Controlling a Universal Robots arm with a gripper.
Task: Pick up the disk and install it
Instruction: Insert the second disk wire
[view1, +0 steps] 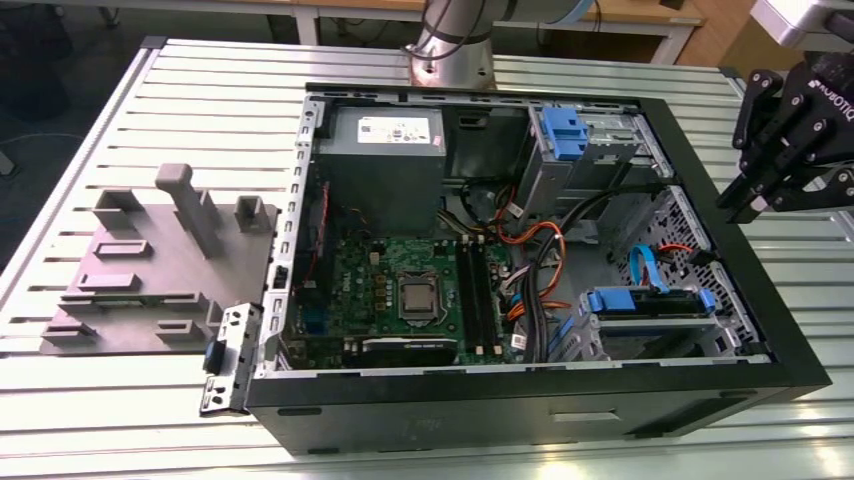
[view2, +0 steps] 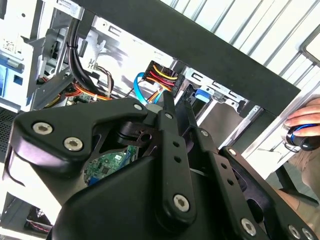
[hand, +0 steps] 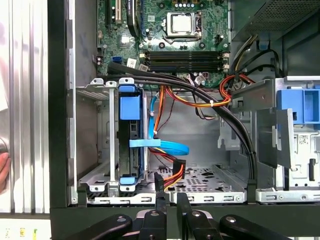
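In the exterior view the pincer (view1: 750, 205) hangs beside the open computer case (view1: 534, 400) on the slatted surface (view1: 200, 100), outside its wall. In the first wrist view the pincer (hand: 170, 202) is clenched and holds nothing; the disk (hand: 131, 145) sits in the case's drive cage (hand: 95, 140). In the second wrist view a hand (view2: 305, 122) rests beyond the case.

My black gripper (view1: 787, 140) hangs over the black case (view1: 534, 410): green motherboard (view1: 400, 290), blue-railed disk (hand: 131, 145), orange and yellow cables (hand: 195, 102), grey ribbed desk (view1: 160, 110).
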